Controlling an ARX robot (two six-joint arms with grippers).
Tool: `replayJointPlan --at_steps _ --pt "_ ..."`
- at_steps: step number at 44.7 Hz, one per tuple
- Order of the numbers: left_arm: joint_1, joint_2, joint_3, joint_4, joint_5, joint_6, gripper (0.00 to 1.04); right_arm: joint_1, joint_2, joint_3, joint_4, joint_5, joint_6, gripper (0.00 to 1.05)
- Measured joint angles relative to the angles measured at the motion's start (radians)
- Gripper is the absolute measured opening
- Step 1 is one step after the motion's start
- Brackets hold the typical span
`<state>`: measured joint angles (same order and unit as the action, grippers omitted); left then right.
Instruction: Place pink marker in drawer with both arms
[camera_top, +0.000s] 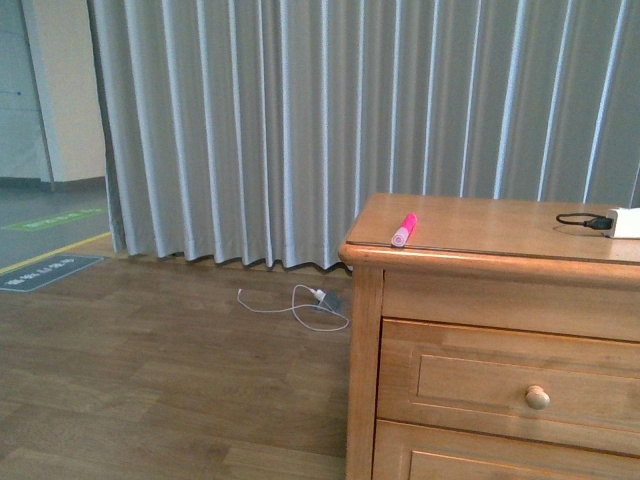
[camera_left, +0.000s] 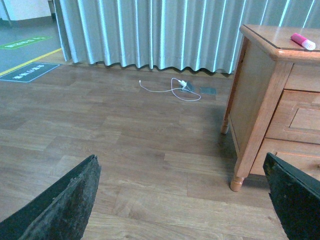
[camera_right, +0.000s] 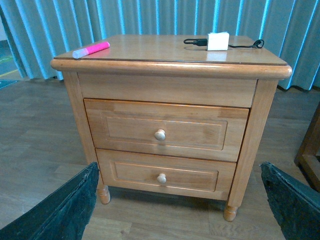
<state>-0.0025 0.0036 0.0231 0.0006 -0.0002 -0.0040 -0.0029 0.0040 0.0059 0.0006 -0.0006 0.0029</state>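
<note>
Pink marker (camera_top: 404, 230) on dresser top (camera_top: 480, 225), drawer (camera_top: 470, 385) shut, both grippers empty.

Front view: marker lies flat nr the top's front-left corner, pale cap toward front edge, at 9 o'clock from the white box (camera_top: 628, 222) w/ black cable. Drawer's round knob (camera_top: 538, 397) is at approx 5 o'clock from marker; drawer front flush, 2nd drawer (camera_right: 165, 172) under it. Left gripper (camera_left: 180, 160): jaws spread wide, nothing btwn them, over bare floor. Right gripper (camera_right: 179, 172): jaws likewise wide, nothing held, facing dresser front. White cord (camera_top: 300, 303) on floor by curtain (camera_top: 300, 120), 8 o'clock from marker.
</note>
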Motion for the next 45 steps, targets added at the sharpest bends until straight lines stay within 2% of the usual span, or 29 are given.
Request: replayJointPlan --at_steps 42,45 --pt "0.0 0.0 0.0 0.0 0.0 0.0 0.99 0.0 0.0 0.0 0.0 0.001 -0.001 0.96" --pt "0.0 0.0 0.0 0.0 0.0 0.0 0.99 0.077 0.069 0.047 -0.14 0.224 -0.094 0.96"
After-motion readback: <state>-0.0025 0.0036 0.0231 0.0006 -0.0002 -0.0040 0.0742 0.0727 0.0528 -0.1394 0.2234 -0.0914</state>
